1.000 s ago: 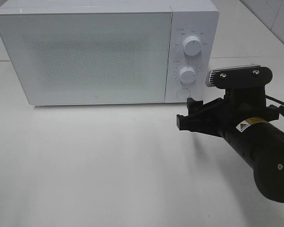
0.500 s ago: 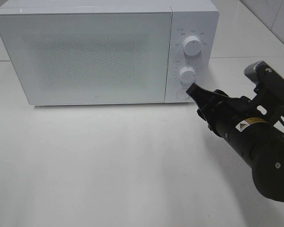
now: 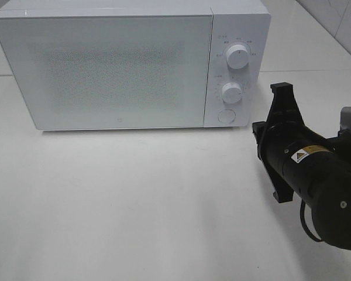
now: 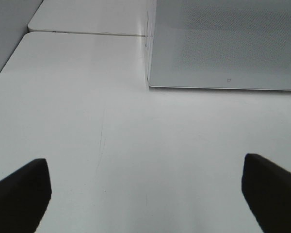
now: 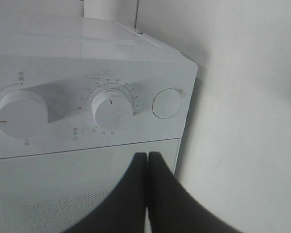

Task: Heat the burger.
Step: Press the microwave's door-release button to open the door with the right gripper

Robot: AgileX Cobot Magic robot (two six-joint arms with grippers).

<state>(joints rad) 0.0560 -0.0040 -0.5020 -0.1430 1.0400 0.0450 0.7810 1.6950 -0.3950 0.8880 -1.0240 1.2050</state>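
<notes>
right gripper [image 5: 147, 156]: fingers pressed together, empty; microwave [image 5: 87, 58] dial [image 5: 111, 108] just ahead | left gripper [image 4: 145, 191]: fingers spread wide, empty; door [image 4: 223, 43] ahead

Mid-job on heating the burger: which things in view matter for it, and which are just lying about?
In the job: microwave, door closed; its lower dial and round button; right gripper, jaws shut, facing the dials. Burger not in view.
Just there: left gripper, jaws open, above the table.
</notes>
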